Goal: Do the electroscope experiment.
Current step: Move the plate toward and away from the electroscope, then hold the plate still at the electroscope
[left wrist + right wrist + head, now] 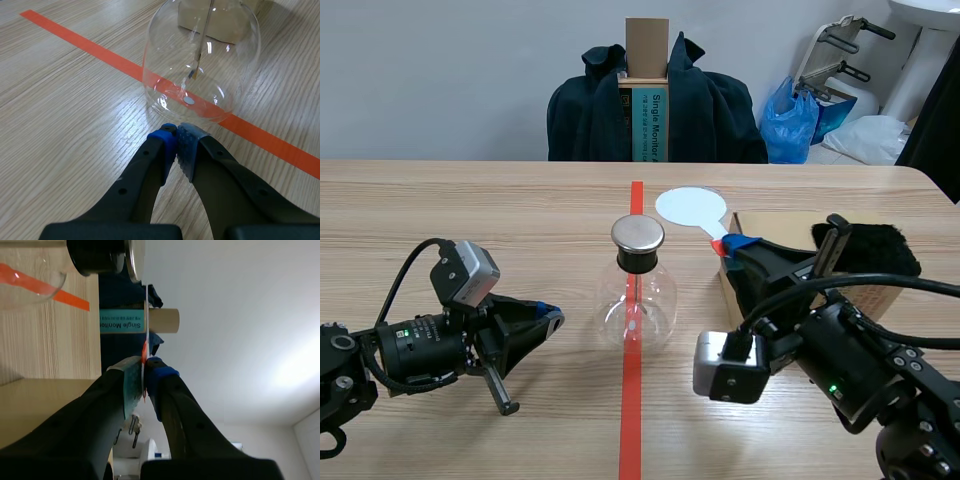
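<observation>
Glossy glass flask point(636, 305), metal cap point(638, 234), smooth white disc point(690, 206), matt wood-grain table point(470, 210), cardboard box point(775, 225)

Light wood bench point(470, 200), orange-red tape line point(632, 420) across its middle; glass flask point(637, 300) stands on it, cardboard box point(780, 228) near right edge.

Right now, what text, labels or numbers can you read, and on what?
"Single Monitor": on the teal box behind the table.
Smaller print beside it: too blurred to read.
Nothing legible on the electroscope or the white disc in the right claw.
</observation>
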You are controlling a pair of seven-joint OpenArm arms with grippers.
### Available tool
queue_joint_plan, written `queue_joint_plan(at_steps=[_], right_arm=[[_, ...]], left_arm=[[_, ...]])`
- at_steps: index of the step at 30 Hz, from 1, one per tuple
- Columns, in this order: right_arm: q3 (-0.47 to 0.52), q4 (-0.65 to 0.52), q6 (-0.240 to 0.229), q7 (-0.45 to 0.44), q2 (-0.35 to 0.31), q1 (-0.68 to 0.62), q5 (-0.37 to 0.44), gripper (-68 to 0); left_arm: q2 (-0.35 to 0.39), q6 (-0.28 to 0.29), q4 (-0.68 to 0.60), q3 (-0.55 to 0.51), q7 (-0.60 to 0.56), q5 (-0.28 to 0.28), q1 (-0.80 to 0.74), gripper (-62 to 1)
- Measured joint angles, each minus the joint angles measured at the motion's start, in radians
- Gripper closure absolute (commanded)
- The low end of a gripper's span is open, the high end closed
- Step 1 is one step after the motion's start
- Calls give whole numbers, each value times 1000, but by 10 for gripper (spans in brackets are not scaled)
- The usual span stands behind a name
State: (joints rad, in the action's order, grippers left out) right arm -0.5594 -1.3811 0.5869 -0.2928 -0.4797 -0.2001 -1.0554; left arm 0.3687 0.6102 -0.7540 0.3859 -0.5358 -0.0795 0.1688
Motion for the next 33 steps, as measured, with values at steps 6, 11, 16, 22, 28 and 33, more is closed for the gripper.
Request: queue_joint_plan(at_steps=[6,11,16,22,28,33], right_arm=[[0,0,1,-108,0,0,-19,-8],[0,0,3,-177,0,0,-19,-8],[0,0,3,-197,0,0,-19,-8],[0,0,3,-197,0,0,-22,-8],[0,0,3,-192,0,0,-22,-8],[0,0,3,-185,0,0,-22,-8]], left_arm=[[0,0,0,0,0,0,0,-19],[0,0,0,0,0,0,0,-19],[0,0,0,0,0,0,0,-19],[0,0,0,0,0,0,0,-19],[0,0,0,0,0,0,0,-19],[0,0,0,0,0,0,0,-19]])
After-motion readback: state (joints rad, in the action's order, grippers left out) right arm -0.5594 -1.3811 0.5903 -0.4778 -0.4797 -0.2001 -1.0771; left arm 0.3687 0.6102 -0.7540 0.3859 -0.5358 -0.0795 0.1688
